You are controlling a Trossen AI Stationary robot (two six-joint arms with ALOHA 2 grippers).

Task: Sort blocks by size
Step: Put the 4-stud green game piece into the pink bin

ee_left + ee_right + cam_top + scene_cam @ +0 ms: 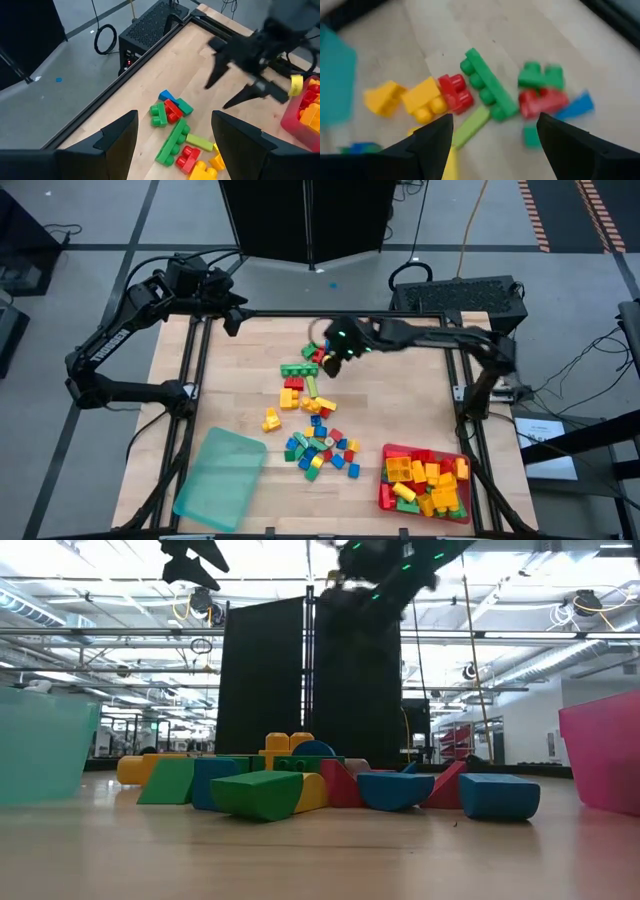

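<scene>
Sorting partway | red tray (383, 492) holds many blocks (316, 442); teal tray (220, 478) empty | right gripper (331, 361) open, empty over far cluster | left gripper (234, 317) open, waiting far-left

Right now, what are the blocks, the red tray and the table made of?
Blocks: probably plastic; bright solid colours, moulded studs, smooth and slightly shiny.
Red tray: looks like plastic too; its wall is see-through pink in the low view.
Table: seems to be wood; pale planks with visible grain, matte.
</scene>
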